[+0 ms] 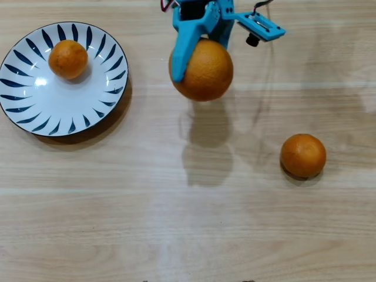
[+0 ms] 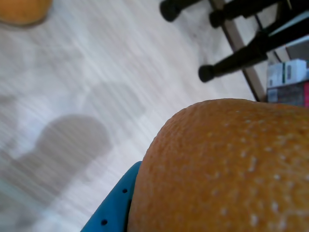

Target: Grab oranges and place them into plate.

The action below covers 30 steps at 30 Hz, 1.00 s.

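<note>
The large orange hangs above the table, its shadow on the wood below, with my blue gripper shut on it. In the wrist view this large orange fills the lower right, a blue finger pressed against its side. A small orange lies in the upper part of the white plate with dark blue strokes at the far left. Another small orange rests on the table at the right, and shows as a sliver at the top left corner of the wrist view.
The light wooden table carries the plate and the loose orange. In the wrist view, black chair or stand legs reach onto the table and some boxes lie beyond the table's edge at the top right.
</note>
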Motion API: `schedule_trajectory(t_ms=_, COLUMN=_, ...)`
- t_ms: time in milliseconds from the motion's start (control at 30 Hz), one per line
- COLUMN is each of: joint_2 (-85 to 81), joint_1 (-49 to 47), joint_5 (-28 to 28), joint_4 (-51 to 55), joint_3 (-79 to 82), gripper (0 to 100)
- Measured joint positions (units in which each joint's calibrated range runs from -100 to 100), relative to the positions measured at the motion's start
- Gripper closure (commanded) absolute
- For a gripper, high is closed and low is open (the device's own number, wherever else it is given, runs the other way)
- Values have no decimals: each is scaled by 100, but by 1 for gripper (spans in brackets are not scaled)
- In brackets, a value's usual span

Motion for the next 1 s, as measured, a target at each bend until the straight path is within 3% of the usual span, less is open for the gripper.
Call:
schedule_trajectory(t_ms=267, joint_2=-956, joint_1=1773, joint_5=52, joint_4=1146, joint_3=-115, gripper=64)
schedule_trajectory(t_ms=533, joint_2=-1007, joint_1=2735, joint_5=261, joint_4=1094, joint_3=372, gripper=64)
schedule_trajectory(t_ms=733, joint_2=68, joint_1=2870, joint_5=287, joint_4=43, joint_3=584, gripper=64)
schedule_trajectory(t_ms=1000, joint_2=1650, joint_1=3157, joint_5=-621, joint_4=-534, joint_3=593, gripper=64)
